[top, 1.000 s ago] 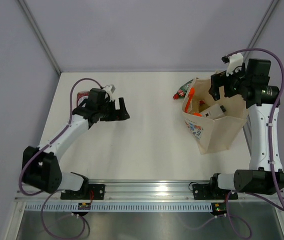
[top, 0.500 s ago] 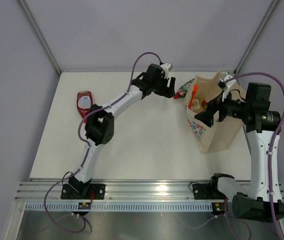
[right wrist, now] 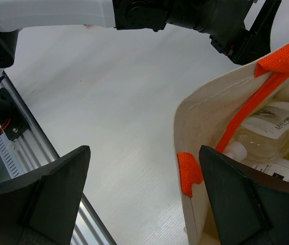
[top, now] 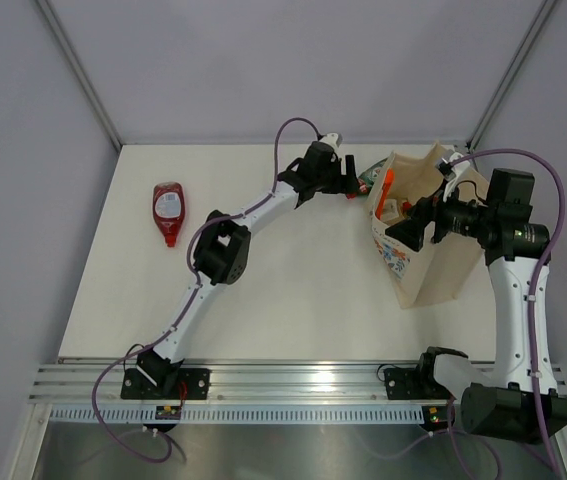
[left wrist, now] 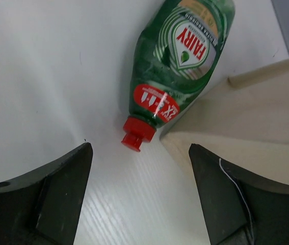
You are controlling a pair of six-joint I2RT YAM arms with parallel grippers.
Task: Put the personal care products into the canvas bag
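A green bottle [left wrist: 182,61] with a red cap [left wrist: 136,133] lies on the white table against the canvas bag [left wrist: 251,117]. My left gripper [left wrist: 140,153] is open just short of the cap, with nothing between its fingers. In the top view this gripper [top: 351,183] sits beside the green bottle [top: 370,177], left of the bag [top: 433,265]. My right gripper [right wrist: 144,149] is open above the bag's rim [right wrist: 185,127], near an orange handle [right wrist: 259,102]. Pale clear bottles [right wrist: 271,127] lie inside. A red bottle [top: 168,208] lies far left.
My left arm [top: 253,205] stretches across the table's middle towards the bag. An aluminium rail [top: 293,385] runs along the near edge. Grey walls close the back and sides.
The left arm swung from beside the red bottle across to the green bottle by the bag. The right gripper moved from the bag's back to its left rim.
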